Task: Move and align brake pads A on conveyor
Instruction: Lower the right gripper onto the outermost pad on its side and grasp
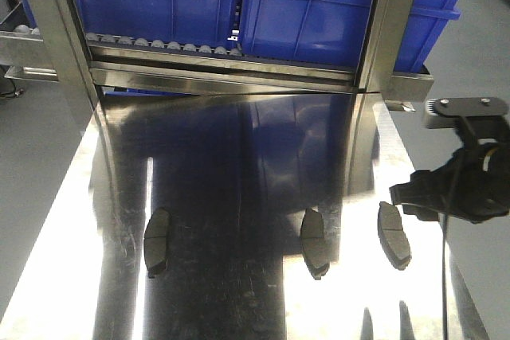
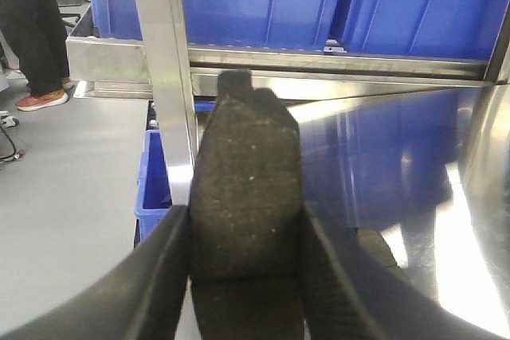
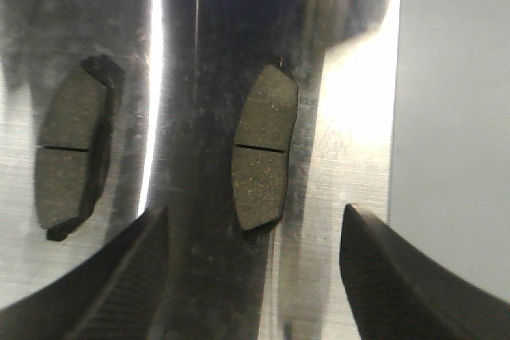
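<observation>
Polished, mirror-like steel table fills the lower half of the front view. No dark belt is seen in any picture, so the conveyor is judged to be out of frame.

Nearest, in the left wrist view, the black left gripper is shown with its fingers clamped on a small oblong brake pad with a rough grey face. This held pad stands upright at the centre of the frame, lifted off the table. In the right wrist view the black right gripper is seen with its fingers wide apart and empty at the lower corners.

Three more grey grooved pads lie flat in a row across the front view: the left pad, the middle pad and the right pad, which is close to the table edge. Farther, at the top, blue plastic crates are carried on a roller rack.

The picking of the right pad is judged to be in hand. For the next move the open fingers must be brought a little forward and lowered, so that the narrow sides of the pad are straddled before closing.
</observation>
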Robot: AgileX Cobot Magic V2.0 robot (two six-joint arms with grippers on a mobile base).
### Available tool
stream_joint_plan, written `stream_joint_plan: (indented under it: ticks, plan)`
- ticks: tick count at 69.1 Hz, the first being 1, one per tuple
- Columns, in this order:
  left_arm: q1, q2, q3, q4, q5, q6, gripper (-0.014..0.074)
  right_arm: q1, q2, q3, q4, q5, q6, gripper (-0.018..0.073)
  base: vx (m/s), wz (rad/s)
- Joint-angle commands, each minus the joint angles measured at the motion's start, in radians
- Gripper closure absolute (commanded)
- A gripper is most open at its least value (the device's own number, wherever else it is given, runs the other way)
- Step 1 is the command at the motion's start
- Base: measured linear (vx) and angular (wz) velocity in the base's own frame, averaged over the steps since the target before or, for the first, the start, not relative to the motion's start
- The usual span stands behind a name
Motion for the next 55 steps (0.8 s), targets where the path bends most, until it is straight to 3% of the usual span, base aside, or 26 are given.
stream_joint_plan:
  ticks: [1,37,55]
  plan:
    - [-0.006,0.007,-0.025,-0.008,-0.098,-0.002,0.0602,0.001,0.060,-0.077,-0.002,0.003,0.003,0.0103,0.00,0.00]
    - [-0.006,0.007,-0.025,-0.008,-0.098,-0.002,0.0602,0.001,0.435,-0.320,-0.011,0.199,-0.003,0.0082,0.00,0.00]
    - [-0.006,0.007,-0.025,-0.008,-0.098,-0.002,0.0602,0.001,0.507,-0.346,-0.007,0.210,-0.003,0.0083,0.00,0.00]
